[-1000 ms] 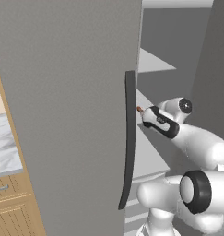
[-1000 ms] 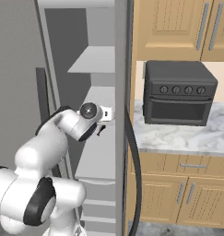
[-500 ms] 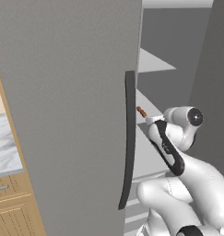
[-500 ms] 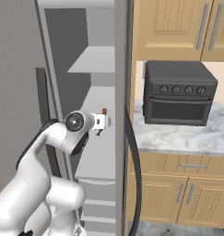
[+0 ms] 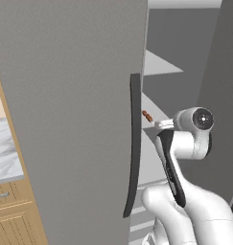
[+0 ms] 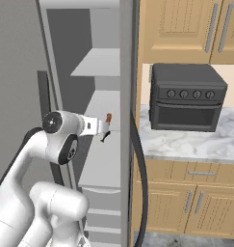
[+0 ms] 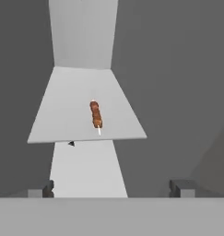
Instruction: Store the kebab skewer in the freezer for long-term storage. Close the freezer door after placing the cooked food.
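The skewer [image 7: 96,115], a thin pale stick threaded with small reddish-brown meat chunks, lies flat on a white shelf [image 7: 62,115] inside the freezer [image 6: 97,62], near the shelf's front edge and touching nothing else. Half a second ago it sat right at the hand; now the hand [image 6: 107,131] has drawn back from it and hangs just outside the shelf with its jaws spread wide and nothing between them, the two dark fingertips [image 7: 48,188] well apart. So the placing looks done, and what remains is to shut the door. The freezer door [image 5: 70,119] stands swung open to the right, a broad matte grey slab with a long, dark, gently curved handle [image 5: 133,143]. The white arm with dark joints reaches in between this door and the other grey door. To the right, a dark boxy toaster oven [image 6: 187,96] with four knobs sits on a marbled surface [image 6: 195,144] above wooden cabinets.
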